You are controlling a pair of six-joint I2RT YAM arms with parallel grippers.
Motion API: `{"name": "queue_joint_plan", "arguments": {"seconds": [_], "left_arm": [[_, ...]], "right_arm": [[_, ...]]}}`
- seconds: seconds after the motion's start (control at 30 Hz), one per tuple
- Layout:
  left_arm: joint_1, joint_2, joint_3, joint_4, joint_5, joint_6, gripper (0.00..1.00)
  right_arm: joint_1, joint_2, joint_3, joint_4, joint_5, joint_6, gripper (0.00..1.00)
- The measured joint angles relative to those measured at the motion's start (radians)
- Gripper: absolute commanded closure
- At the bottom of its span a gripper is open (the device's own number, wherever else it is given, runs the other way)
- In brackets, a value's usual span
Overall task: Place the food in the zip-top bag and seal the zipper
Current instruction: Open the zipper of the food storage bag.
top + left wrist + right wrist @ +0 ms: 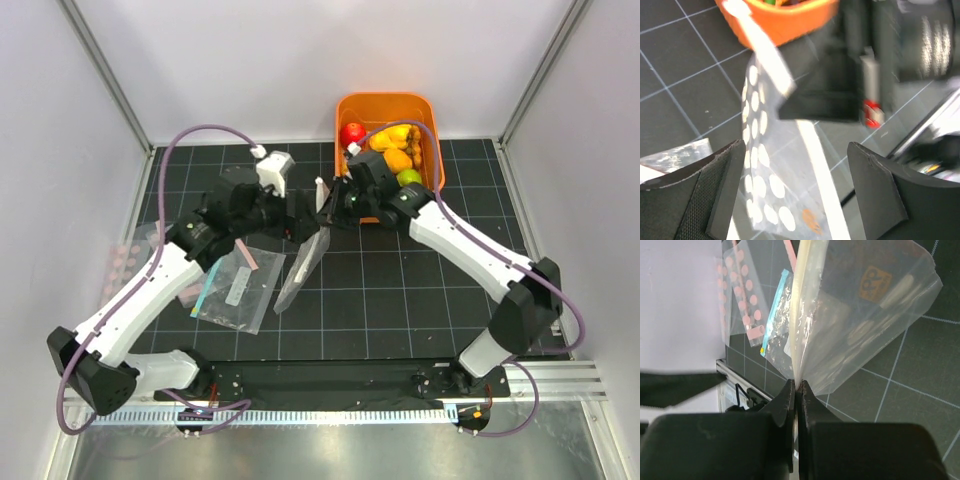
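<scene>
The zip-top bag (pixel 298 272) with white dots hangs from my right gripper (pixel 326 208), which is shut on its mouth edge in front of the orange basket (pixel 385 98). In the right wrist view the right gripper (pixel 797 385) pinches the zipper (pixel 802 315), and the bag (pixel 860 325) spreads beyond it. My left gripper (pixel 304 222) is open right beside the bag. In the left wrist view the bag (pixel 762 165) hangs between and beyond the spread fingers (pixel 715 190), untouched. The red apple (pixel 352 134), yellow pepper (pixel 395 135), mango (pixel 397 160) and lime (pixel 408 178) lie in the basket.
A clear bag with a teal strip and white label (pixel 235 290) lies on the dark grid mat left of centre, with a loose pink strip (pixel 245 257) on it. A pink-dotted bag (pixel 125 255) lies at the mat's left edge. White walls enclose the table.
</scene>
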Motion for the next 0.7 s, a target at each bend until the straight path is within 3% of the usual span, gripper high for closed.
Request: {"name": "queue_joint_plan", "arguments": {"seconds": [0.23,0.47,0.7], "left_arm": [[0.18,-0.027,-0.036,0.13,0.28,-0.305,0.24],[0.183,-0.03,-0.107,0.271,0.504,-0.574,0.33],[0.183,-0.058,-0.168,0.332,0.578,-0.69,0.34]], "right_arm": [[-0.026,-0.188,-0.224,0.235,-0.047,-0.013,0.99],[-0.031,-0.242,-0.299,0.42,-0.093,-0.006,0.99],[-0.031,-0.242,-0.306,0.452,-0.088,0.002,0.99]]}}
